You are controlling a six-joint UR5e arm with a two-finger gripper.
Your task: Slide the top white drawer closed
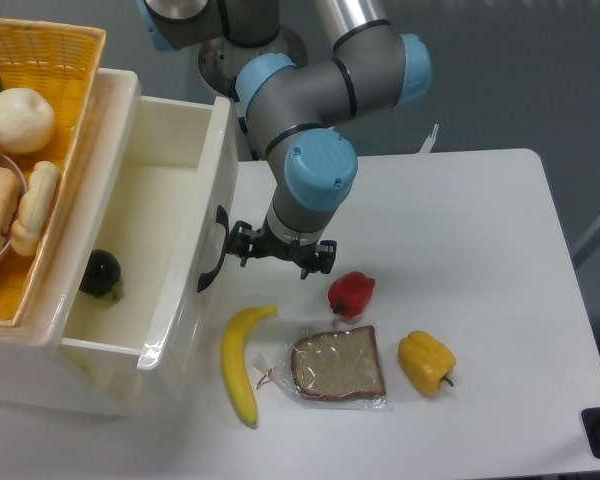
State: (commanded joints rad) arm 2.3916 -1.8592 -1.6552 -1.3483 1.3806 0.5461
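Note:
The top white drawer point(170, 120) stands pulled out to the right of the cream cabinet point(40, 375). Its front panel carries a curved black handle point(212, 258). A small dark vegetable point(101, 274) lies inside it. My gripper point(280, 252) points down just right of the drawer front, its left black part close to the handle. The jaws stand wide open, and the handle is not between them.
A woven yellow basket point(55, 50) with food sits on the cabinet top at the left. A banana point(240, 365), a red pepper point(351, 293), bagged bread point(337, 365) and a yellow pepper point(426, 361) lie on the white table point(480, 220).

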